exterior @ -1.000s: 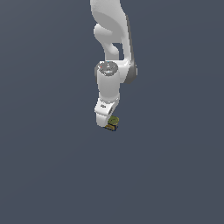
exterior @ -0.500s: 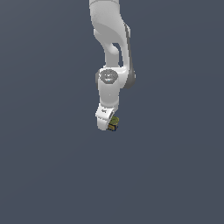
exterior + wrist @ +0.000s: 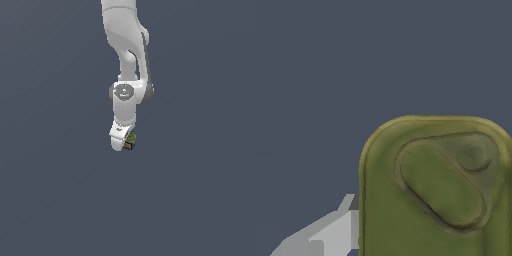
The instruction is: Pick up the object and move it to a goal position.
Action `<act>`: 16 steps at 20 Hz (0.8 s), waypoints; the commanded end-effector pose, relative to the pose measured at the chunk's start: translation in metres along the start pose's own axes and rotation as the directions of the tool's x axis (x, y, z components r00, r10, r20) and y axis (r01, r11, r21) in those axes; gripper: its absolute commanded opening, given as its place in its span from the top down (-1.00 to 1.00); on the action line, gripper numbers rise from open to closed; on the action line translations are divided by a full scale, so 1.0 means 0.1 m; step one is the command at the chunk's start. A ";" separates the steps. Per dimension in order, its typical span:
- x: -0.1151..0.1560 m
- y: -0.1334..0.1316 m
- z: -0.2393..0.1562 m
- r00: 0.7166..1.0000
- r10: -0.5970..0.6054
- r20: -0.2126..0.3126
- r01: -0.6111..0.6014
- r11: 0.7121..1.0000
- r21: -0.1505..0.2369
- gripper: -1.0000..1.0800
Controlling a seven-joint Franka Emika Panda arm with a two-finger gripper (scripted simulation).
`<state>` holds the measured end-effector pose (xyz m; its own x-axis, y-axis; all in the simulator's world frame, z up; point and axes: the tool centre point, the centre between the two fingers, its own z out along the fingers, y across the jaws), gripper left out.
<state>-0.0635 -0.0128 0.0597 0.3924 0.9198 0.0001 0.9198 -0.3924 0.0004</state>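
Note:
The object (image 3: 130,141) is a tiny olive-green and yellow-brown block at the tip of the white arm, in the middle of the exterior view. My gripper (image 3: 124,144) is around the object but not yet shut on it, and its white fingers (image 3: 117,142) hide the block's side toward the exterior view's left. In the wrist view the object (image 3: 436,190) looms very close: an olive-green top with rounded corners and a sunken oval. One grey-white finger (image 3: 331,235) shows beside it.
A plain dark grey-blue floor (image 3: 50,190) fills both views. No other objects or edges show.
The arm's wrist joint has sunk a little and the upper links have stayed about where they were. The block has stayed at the fingertips, staying where it was.

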 end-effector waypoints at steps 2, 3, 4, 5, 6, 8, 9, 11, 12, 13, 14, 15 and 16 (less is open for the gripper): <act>0.00 0.00 0.01 1.000 0.000 0.000 0.000 1.000 0.001 1.00; 0.00 0.00 0.01 1.000 0.000 0.000 0.000 1.000 0.001 1.00; 0.00 0.00 0.01 1.000 0.000 0.000 0.000 1.000 0.001 1.00; 0.00 0.00 0.01 1.000 0.000 0.000 0.000 1.000 0.001 1.00; 0.00 0.00 0.01 1.000 0.000 0.000 0.000 1.000 0.001 1.00; 0.00 0.00 0.00 1.000 0.000 0.000 0.000 1.000 -0.001 1.00; -0.01 0.01 0.00 1.000 0.000 0.000 0.000 1.000 -0.001 1.00; -0.03 0.05 -0.02 1.000 0.000 0.000 0.000 1.000 -0.001 1.00; -0.05 0.07 -0.03 1.000 0.000 0.000 0.000 1.000 -0.001 1.00; -0.07 0.10 -0.05 1.000 0.000 0.000 0.000 1.000 -0.001 1.00; -0.10 0.14 -0.06 1.000 0.000 0.000 0.000 1.000 0.000 1.00; -0.13 0.18 -0.08 1.000 0.000 0.000 0.000 1.000 0.000 1.00; -0.16 0.22 -0.10 1.000 0.000 0.000 0.000 1.000 0.000 1.00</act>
<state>-0.0546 -0.0295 0.0651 0.3914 0.9202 -0.0008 0.9202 -0.3914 -0.0035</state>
